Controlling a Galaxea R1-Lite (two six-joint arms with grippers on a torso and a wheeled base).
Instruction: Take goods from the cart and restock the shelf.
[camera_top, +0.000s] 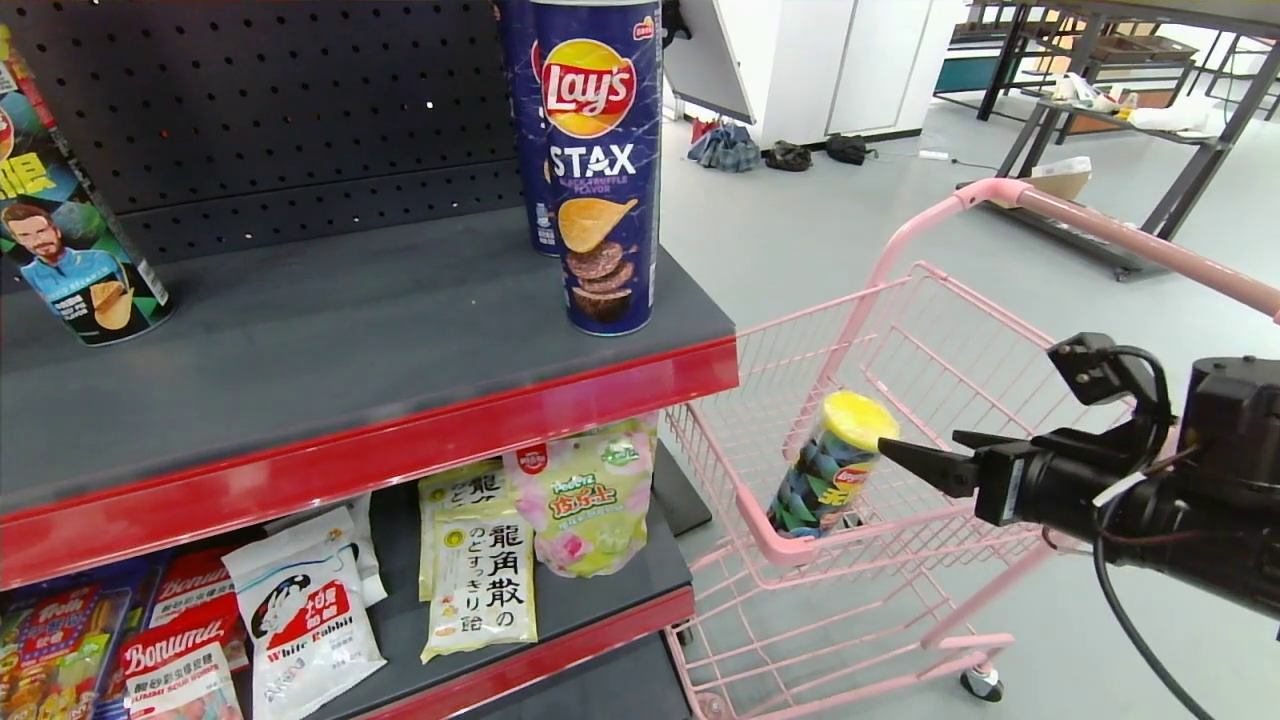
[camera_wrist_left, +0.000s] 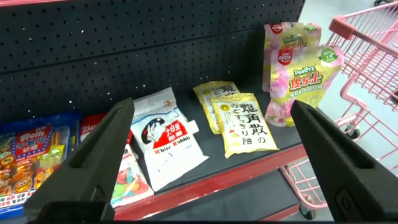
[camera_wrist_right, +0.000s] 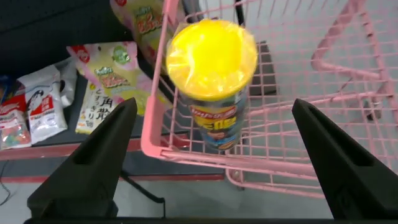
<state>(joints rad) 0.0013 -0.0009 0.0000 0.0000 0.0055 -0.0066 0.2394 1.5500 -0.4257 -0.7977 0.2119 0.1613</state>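
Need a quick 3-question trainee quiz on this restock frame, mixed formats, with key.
1. True or false: the yellow-lidded can sits inside the pink cart.
2. The right gripper is: A) open B) shut on the can C) shut, empty.
3. Fill in: the blue chip can stands on the shelf, on its ___ (upper/lower) board.
Key: 1 true; 2 A; 3 upper.
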